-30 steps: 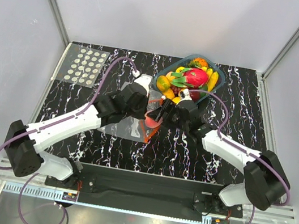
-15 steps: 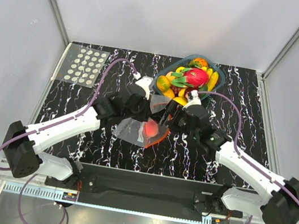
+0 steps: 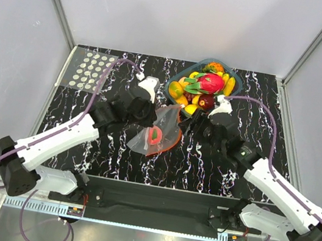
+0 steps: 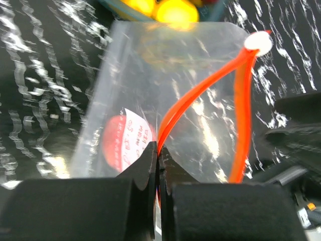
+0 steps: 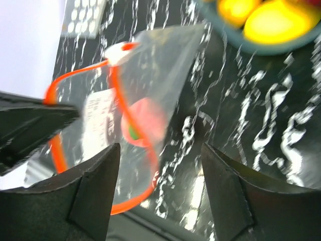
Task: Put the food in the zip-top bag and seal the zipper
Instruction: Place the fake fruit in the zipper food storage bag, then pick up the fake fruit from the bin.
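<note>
Black, white-veined table (image 3: 263, 100) under plain white walls: your two arms meet just in front of the teal tray (image 3: 168, 88), which holds most of the food (image 3: 207, 85). The zip-top bag (image 3: 159, 134) sits just off the tray's near-left corner. Its mouth appears turned toward your right gripper, and one red fruit (image 3: 156, 136) is already inside. A clear dotted sheet (image 3: 92, 70) lies well to the tray's left, out of play.

Your left gripper (image 4: 158, 150) is pressed together on the zipper (image 4: 239, 115), pinching one lip so the orange strip bows into an open loop. Your right gripper (image 5: 158, 150) is spread and carries nothing. It hovers at the tray's near rim, just beside the bag's mouth.

Loading looks barely begun, with sealing some way off. For the next piece, hold the left pinch firm and the loop facing your right gripper. Pick a small round fruit at the near rim and close on its middle. Lower it well past the strip before letting go, so nothing snags the zipper.
</note>
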Available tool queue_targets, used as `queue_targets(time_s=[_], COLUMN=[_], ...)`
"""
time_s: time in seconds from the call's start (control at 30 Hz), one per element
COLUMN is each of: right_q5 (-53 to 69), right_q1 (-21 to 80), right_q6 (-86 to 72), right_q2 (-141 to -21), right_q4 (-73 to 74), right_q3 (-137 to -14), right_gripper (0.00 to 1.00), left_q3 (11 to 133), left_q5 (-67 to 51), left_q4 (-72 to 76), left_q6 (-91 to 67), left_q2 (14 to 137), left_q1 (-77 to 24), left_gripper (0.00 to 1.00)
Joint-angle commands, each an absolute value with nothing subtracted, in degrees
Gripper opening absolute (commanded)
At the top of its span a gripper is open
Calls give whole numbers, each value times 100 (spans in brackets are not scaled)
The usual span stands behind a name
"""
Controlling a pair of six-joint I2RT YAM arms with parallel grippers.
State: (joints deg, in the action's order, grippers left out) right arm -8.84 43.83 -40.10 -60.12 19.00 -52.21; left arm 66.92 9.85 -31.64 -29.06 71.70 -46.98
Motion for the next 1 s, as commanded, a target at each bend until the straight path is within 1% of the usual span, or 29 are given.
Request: queue_targets(time_s=[0.0,0.17,0.23,0.33,0.37,0.57,0.7,0.97], right_q5=[-1565,-1020,-592,-439,-492,-650,-861,-1695], right_q1=[4237,3701,3306,2971,2945,2707,2549,2531], right_q6=[-3271,-3129,-3015,-2866,-2822,-2584,-2575,-2566], right_q2=[-6002,-6283,-6599,-7223,-7355,-8164,-8778,-9666], right_q4=[2347,2241,2232,2469,2513,1987,1890,1714], right_q3=[-5774,-5967,-6099,-6512,-6652,-6846,-7101,-7575], right_gripper=[72,74,76,96,100,100,100,100], left_q3=[7163,7479,7628,7699,7699,7410,7181,7005], left_q5=[1686,2284,2627,2935,2953,2865,2900,2760], left_q4=[-3480,-3919,-4034,-4140,-4140,-3877,-3674,-3455], left_q6=[-2576,-2347,-2303,-2233,-2215,-2267,-2294,-2303], left_q2=[6856,6812,6811,6812,6820,6750,6680,6697], left_q1=[-4562,-4403,-4395,-4394,-4386,-4386,-4394,-4386], left_gripper=[0,0,0,0,0,0,0,0])
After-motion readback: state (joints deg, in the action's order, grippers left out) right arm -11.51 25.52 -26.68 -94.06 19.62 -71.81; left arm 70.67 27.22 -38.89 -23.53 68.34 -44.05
